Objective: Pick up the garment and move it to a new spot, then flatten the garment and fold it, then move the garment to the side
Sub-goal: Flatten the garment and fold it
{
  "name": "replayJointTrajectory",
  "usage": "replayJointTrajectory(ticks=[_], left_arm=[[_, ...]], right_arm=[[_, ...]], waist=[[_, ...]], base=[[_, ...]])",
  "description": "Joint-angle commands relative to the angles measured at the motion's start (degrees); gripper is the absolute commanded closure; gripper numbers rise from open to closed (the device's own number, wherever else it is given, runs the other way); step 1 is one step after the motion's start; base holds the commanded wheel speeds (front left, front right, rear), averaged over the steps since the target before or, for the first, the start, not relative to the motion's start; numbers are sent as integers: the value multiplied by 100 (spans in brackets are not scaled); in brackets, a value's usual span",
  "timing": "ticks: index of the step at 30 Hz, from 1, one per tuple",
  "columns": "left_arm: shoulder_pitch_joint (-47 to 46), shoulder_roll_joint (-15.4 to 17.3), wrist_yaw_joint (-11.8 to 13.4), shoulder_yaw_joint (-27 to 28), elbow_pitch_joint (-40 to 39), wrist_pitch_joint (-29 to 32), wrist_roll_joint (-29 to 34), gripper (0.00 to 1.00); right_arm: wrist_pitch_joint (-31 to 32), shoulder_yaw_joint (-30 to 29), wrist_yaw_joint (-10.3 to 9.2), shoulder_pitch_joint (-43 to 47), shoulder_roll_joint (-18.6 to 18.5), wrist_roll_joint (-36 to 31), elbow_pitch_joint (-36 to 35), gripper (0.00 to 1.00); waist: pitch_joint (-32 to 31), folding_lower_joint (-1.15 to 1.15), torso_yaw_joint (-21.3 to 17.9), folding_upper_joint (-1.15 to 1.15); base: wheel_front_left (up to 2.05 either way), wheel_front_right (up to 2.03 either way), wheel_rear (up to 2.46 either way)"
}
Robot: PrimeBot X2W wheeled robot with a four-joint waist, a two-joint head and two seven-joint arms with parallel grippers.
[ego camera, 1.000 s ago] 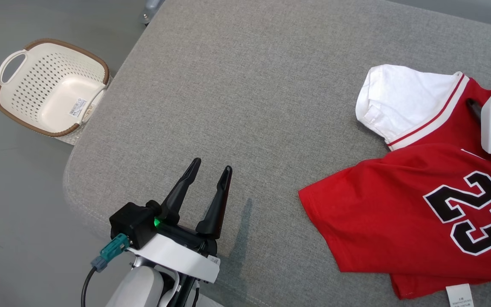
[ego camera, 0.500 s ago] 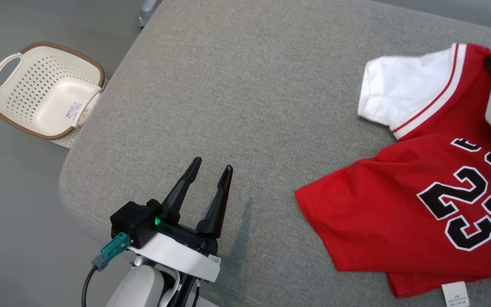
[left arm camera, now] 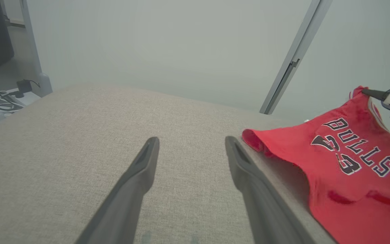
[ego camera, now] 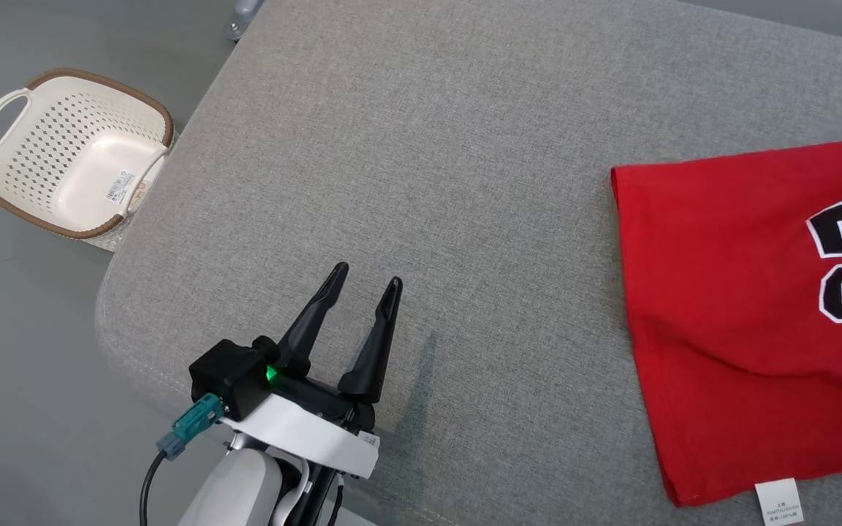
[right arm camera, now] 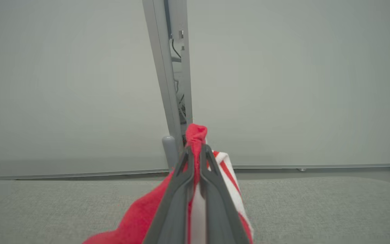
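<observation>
The red Bulls jersey is toward the right side of the grey upholstered cushion. The near corner of its hem and the white care label lie close to the near edge. The right pincer is clamped tight on a bunch of red cloth beside white-and-red striped trim and holds that end up off the cushion. In the left wrist view the jersey slopes up from the cushion to the right pincer, so its long axis runs from the raised end at the right down to the hem at the left.

The left pincer is spread wide and empty over the near-left corner of the cushion. The jersey lies well apart from it, to its right. The right arm has the garment, and the bare stretch of cushion that looks best for a new spot lies left of the jersey, between it and the left pincer.

The head view cuts the jersey off at its right edge, so the sleeves, the collar and the gripped end fall outside it. Whether the hold is on the neckline or an armhole is hard to make out. A white perforated basket stands on the floor beyond the cushion's left edge.
</observation>
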Motion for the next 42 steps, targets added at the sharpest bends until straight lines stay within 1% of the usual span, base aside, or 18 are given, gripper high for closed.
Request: replayJointTrajectory(ticks=[1,2,3,5,6,7,8,13,19,22,24,25,27,32,35,37,40,42], left_arm=[[-92,35,-8,37,-8,-9,47,0],[-91,32,-8,48,-1,-9,50,0],[-90,30,-8,49,5,-9,58,0],[-102,23,-8,44,0,-9,83,0],[-111,28,-8,51,-2,-9,78,0],[-121,29,-8,63,-7,-9,85,0],[-111,30,-8,84,-7,-9,123,0],[-49,28,-8,172,7,-9,226,0],[85,30,-8,293,15,-9,353,0],[159,32,-8,360,-4,-9,387,0],[206,30,-8,419,-23,-9,377,0],[206,30,-8,419,-23,-9,377,0],[275,31,-8,469,-33,-8,379,0],[397,29,-8,567,-28,-8,356,0],[464,29,-8,577,-26,-8,314,0],[486,30,-8,555,-2,-8,312,0],[506,31,-8,530,8,-9,301,0],[527,30,-9,510,14,-9,295,0]], right_arm=[[156,-230,4,178,198,-202,-24,88],[266,-381,4,277,194,-419,-20,18],[383,-564,2,317,224,-572,-18,0],[424,-894,2,319,320,-934,-25,0],[416,-1055,2,347,429,-1083,-20,0],[403,-1211,2,383,567,-1221,-17,0],[382,-1469,3,460,831,-1463,-17,0],[238,-1746,2,581,1358,-1999,-18,0],[-162,-1738,2,851,2017,-1975,-88,0],[-292,-1671,2,1109,2254,-1756,-320,0],[-338,-1504,2,1358,2395,-1578,-617,0],[-338,-1504,2,1358,2395,-1578,-617,0],[-361,-1349,2,1678,2470,-1356,-1079,0],[-356,-1115,2,2869,2447,-909,-2716,0],[-359,-1195,2,3568,2511,-783,-3586,0],[-359,-1303,2,4010,2568,-856,-4070,0],[-358,-1534,2,4562,2825,-909,-4638,0],[-358,-1589,2,4808,2923,-992,-4876,0]], waist=[[-4,0,-11,0],[-10,0,-28,0],[-15,0,-47,0],[-33,0,-94,0],[-51,0,-123,0],[-72,0,-157,0],[-141,0,-243,0],[-386,0,-558,0],[-811,0,-1054,0],[-1025,0,-1288,0],[-1150,0,-1437,0],[-1150,0,-1437,0],[-1276,0,-1575,0],[-1509,0,-1870,0],[-1571,0,-2003,0],[-1591,0,-2077,0],[-1593,0,-2183,0],[-1577,0,-2259,0]], base=[[0,0,0],[0,0,0],[0,0,0],[0,0,0],[0,0,0],[0,0,0],[0,0,0],[0,0,0],[0,0,0],[0,0,0],[0,0,0],[0,0,0],[0,0,0],[0,0,0],[0,0,0],[0,0,0],[0,0,0],[0,0,0]])
